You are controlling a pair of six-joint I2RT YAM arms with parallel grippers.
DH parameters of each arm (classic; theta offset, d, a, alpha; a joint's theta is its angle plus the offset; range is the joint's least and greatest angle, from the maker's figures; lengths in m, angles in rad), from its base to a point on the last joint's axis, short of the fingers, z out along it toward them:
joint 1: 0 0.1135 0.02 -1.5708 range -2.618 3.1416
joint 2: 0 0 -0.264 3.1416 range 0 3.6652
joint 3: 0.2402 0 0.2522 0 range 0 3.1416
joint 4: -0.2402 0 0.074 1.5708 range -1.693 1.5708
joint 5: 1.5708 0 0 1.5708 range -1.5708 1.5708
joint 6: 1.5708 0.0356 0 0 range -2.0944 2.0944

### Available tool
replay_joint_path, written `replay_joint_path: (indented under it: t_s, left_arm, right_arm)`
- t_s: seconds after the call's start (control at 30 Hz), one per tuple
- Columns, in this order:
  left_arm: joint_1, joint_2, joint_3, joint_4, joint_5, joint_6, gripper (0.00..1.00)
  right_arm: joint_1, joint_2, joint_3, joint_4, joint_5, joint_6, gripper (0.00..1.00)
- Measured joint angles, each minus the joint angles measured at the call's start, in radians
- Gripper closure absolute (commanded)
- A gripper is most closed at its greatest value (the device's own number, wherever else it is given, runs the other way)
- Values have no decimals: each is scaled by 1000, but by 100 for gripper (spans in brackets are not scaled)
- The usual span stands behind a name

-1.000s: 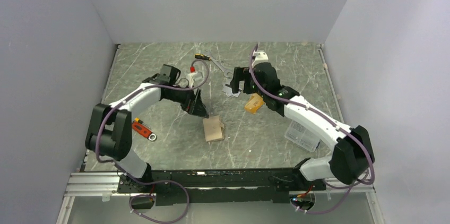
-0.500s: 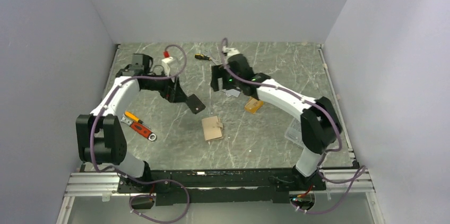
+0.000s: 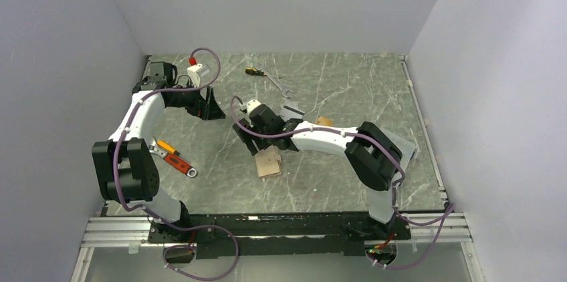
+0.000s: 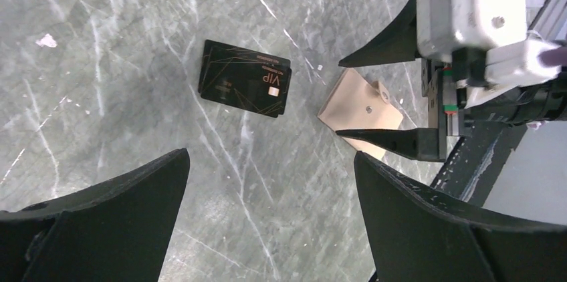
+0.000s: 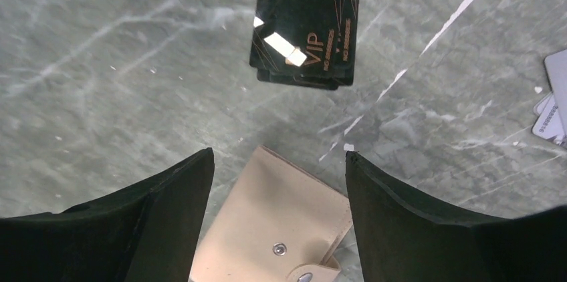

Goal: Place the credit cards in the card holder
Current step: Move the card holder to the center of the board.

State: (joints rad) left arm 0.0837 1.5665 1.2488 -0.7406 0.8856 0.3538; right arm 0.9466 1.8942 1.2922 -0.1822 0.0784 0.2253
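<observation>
The tan card holder [image 5: 281, 222] lies shut on the table, snap tab unfastened, also visible in the top view [image 3: 271, 165] and the left wrist view [image 4: 358, 109]. My right gripper [image 5: 279, 154] hangs open just above it, one finger on each side. A black credit card [image 5: 306, 25] lies flat just beyond its fingertips [image 4: 244, 78]. Silver cards [image 3: 291, 109] and an orange card [image 3: 324, 121] rest behind the right arm. My left gripper [image 4: 271, 155] is open and empty, pulled back at the far left [image 3: 211, 104].
A screwdriver [image 3: 254, 71] and a wrench [image 3: 279, 85] lie at the back. Orange and red hand tools [image 3: 175, 159] sit near the left arm. A clear box [image 3: 405, 148] shows partly behind the right arm's elbow. The right arm stretches across the table's middle.
My right arm swung left from the silver cards to above the card holder, its jaws narrowing a little. My left arm drew back to the far left, away from the black card.
</observation>
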Motion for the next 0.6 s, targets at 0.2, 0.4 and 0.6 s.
replay_joint_path:
  t_s: [0.2,0.4,0.6]
  left_arm:
    - [0,0,5,2,-58,4,1]
    - [0,-1,32,3,-95,24,1]
    - [0,-3,34,-1,-104,53,1]
  right_arm:
    - [10,11,-71,3,31,-22,30]
    - [10,-9,-158,57,58,4,34]
    - [-5,-121,-290,51,98,48,38]
